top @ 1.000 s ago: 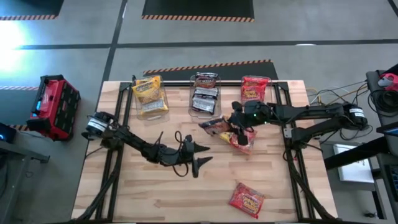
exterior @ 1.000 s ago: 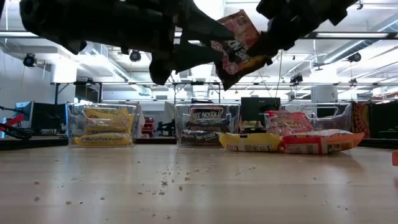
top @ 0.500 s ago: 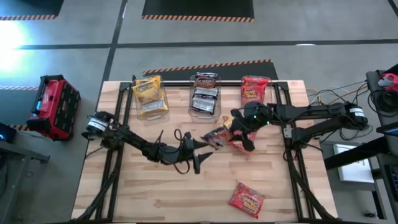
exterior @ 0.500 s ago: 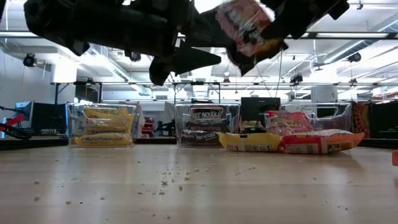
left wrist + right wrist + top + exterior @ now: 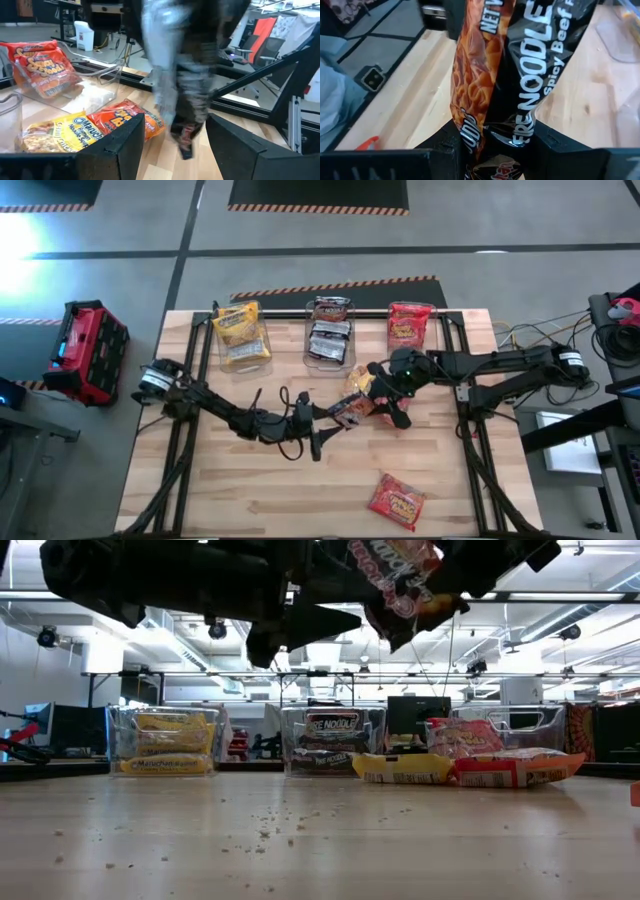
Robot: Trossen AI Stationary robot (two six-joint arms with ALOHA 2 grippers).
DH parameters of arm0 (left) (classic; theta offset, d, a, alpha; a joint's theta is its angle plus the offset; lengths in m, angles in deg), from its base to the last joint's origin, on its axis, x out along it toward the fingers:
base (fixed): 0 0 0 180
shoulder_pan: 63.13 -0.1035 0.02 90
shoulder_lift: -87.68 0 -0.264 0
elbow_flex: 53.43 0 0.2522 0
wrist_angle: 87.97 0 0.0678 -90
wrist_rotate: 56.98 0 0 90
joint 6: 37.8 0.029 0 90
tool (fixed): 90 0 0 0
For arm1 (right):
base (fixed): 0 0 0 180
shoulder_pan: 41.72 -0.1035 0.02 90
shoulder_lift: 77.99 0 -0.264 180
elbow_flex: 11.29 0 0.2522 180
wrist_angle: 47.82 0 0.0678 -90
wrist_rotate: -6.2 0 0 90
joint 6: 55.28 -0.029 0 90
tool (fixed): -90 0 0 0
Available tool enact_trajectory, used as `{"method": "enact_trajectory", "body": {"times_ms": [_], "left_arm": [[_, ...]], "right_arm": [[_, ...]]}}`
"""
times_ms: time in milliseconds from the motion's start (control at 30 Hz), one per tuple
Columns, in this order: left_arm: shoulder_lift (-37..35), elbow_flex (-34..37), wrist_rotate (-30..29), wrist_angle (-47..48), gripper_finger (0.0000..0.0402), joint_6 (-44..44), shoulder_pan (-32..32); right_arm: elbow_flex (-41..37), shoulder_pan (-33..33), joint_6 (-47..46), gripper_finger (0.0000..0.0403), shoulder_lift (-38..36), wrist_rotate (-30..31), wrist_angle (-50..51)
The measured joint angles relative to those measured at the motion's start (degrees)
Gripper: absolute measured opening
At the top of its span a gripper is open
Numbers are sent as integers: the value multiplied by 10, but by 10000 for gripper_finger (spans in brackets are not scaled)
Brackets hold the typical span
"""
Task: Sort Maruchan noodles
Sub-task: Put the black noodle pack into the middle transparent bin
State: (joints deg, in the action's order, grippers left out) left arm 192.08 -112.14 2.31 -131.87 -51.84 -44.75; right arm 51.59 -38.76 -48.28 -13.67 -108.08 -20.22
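Right wrist view gives me the clearest read: my right gripper (image 5: pixel 492 150) is clamped on the bottom edge of a dark packet (image 5: pixel 535 70), a crinkly glossy wrapper printed with spicy beef noodle lettering, hanging upright between the two dark fingers. In the high view that packet (image 5: pixel 352 408) sits in the air over the middle of the table, between my two arms. My left gripper (image 5: pixel 322 436) has its jaws apart, tips pointed at the packet and just beside it; from the left wrist camera the packet (image 5: pixel 192 75) shows just ahead of the open fingers, not between them.

Below it a yellow packet (image 5: pixel 403 769) and a red packet (image 5: pixel 515 769) lie flat on the wooden table (image 5: pixel 250 495), touching each other, in front of the clear bins (image 5: pixel 330 740) along the far edge. Another red packet (image 5: pixel 396 500) lies alone near the front edge, well apart. The near left stretch of the tabletop gives me open room.
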Motion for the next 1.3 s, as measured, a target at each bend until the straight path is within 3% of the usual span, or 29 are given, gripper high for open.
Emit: {"method": "enact_trajectory", "body": {"times_ms": [500, 767, 1033, 1300], "left_arm": [[0, 0, 34, -39, 194, 48, -5], [0, 0, 104, -64, 194, 57, -22], [2, -16, 118, -62, 193, 83, -28], [8, -23, 119, -47, 114, 81, -30]], "right_arm": [[0, -19, 20, 120, 0, -2, -1], [0, -29, 20, 120, 0, -2, -13], [0, -29, 21, 120, 10, -2, -26], [-1, -28, 12, 120, 13, -2, -22]]}}
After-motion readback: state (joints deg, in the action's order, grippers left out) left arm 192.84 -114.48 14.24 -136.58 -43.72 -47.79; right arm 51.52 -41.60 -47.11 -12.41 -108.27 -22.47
